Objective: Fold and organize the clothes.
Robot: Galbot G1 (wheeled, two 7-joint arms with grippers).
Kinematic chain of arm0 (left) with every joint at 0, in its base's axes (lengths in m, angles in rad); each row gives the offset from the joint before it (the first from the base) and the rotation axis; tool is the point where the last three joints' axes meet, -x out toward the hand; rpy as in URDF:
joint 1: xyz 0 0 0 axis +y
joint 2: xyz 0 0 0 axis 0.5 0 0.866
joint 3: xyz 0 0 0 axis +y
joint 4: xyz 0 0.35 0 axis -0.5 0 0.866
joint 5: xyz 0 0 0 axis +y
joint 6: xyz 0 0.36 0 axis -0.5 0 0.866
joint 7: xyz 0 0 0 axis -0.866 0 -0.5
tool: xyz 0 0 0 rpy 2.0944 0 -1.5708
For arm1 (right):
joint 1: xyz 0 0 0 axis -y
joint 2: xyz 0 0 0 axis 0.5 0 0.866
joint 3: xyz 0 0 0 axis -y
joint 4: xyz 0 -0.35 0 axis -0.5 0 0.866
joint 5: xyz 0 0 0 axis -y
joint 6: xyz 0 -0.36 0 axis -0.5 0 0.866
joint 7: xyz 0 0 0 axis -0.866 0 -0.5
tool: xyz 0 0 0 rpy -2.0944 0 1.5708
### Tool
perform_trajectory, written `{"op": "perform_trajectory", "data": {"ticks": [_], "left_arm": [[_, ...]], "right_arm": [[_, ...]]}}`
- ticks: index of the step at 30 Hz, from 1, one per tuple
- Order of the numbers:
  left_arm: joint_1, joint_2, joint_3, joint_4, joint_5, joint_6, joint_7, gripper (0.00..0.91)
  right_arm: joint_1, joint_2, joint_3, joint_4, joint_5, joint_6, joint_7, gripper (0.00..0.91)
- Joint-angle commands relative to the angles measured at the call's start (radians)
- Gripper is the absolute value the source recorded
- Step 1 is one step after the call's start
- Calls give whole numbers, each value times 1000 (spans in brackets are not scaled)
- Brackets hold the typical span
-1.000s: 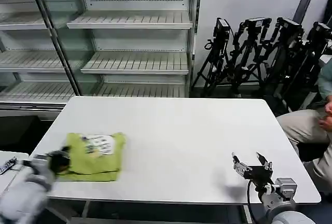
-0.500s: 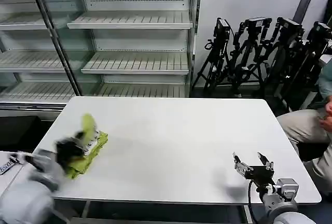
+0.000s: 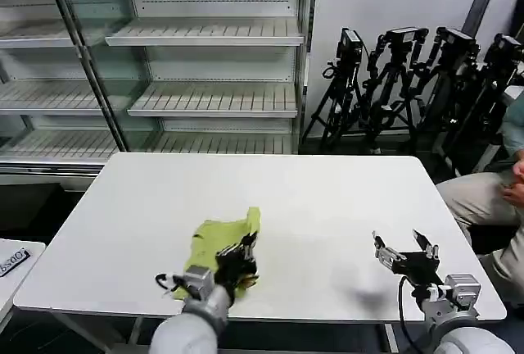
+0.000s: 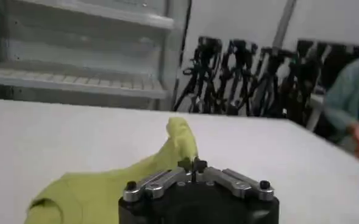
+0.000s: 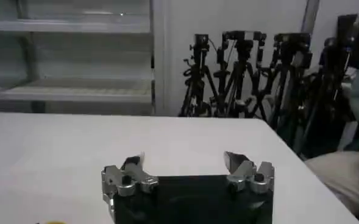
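Table [image 3: 327,198]: white top, the largest surface present; bare apart from the garment and both grippers near the front edge.
Shelving [image 3: 213,100]: empty metal racks behind the table's far edge, well apart from the work; no obstruction.
Tripods [image 3: 409,75]: dark stands against the wall beyond the far right corner; clear of both arms' reach as judged.
Person: seated off the table's right side, a trouser leg [image 3: 475,198] near that edge; not touching the garment.
T-shirt [image 3: 219,243]: lime, lying bunched on the table left of centre near the front edge, one corner pulled up into a peak. Judged light, thin and limp; it will sag, drag and unfold when lifted by one point. Best taken at a hem or a stacked fold edge, both layers pinched together.
Left gripper [image 4: 194,165]: at the garment's near side, jaws drawn together, pinching the raised cloth.
Right gripper [image 3: 405,254]: hovering over the front right of the table, well apart from the garment, jaws spread wide, holding nothing.
Obstructions: none between the grippers and the cloth.
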Motion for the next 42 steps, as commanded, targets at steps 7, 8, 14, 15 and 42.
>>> {"op": "perform_trajectory", "data": {"ticks": [7,8,14,15,42], "left_arm": [[-182,-136,90,71,-153,-3,-112,907],[-182,-127,90,56,-154,-3,-96,907],[-236,-76,-7,52,-140,-46,-20,907],[-237,-47,-46,63,-83,-65,21,907],[-58,104,-491,316,353,-458,553,907]], "right_arm": [[68,-20,26,-15,17,-10,-18,907],[73,-17,27,-18,17,-10,-23,907],[117,-11,17,-53,-3,11,-39,907],[122,-12,14,-61,-11,17,-45,907],[265,35,-179,-238,-278,238,-77,907]]}}
